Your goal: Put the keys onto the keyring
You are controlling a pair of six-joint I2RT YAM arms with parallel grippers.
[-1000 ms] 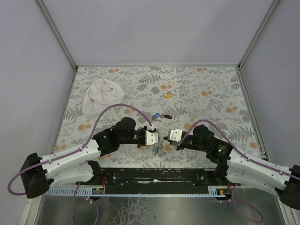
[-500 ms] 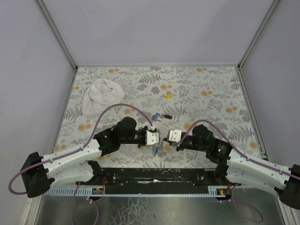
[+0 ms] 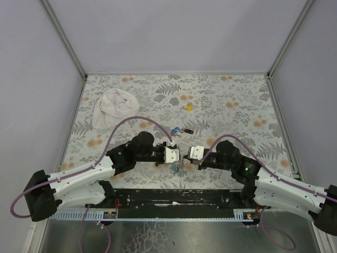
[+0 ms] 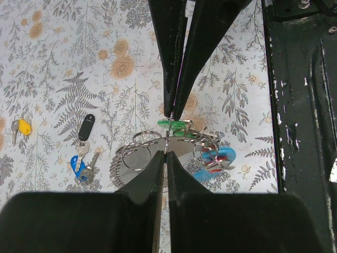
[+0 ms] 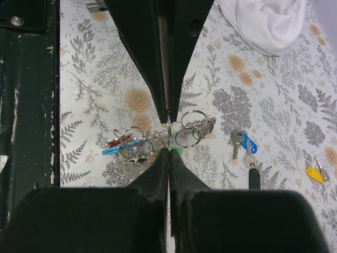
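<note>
Both arms meet tip to tip above the near part of the table (image 3: 237, 116). The left gripper (image 4: 165, 154) is clenched on a metal ring of the keyring (image 4: 222, 157), apparently to hold it on edge and steady, while the right gripper (image 5: 168, 152) is closed and appears to nip the green key (image 4: 174, 125) against that ring for threading. The rest of the keyring hangs in the air from the fingertips; farther out, the blue key (image 4: 79, 164) and black key (image 4: 87, 126) lie together and the yellow key (image 4: 22, 126) lies well apart, none yet attached.
</note>
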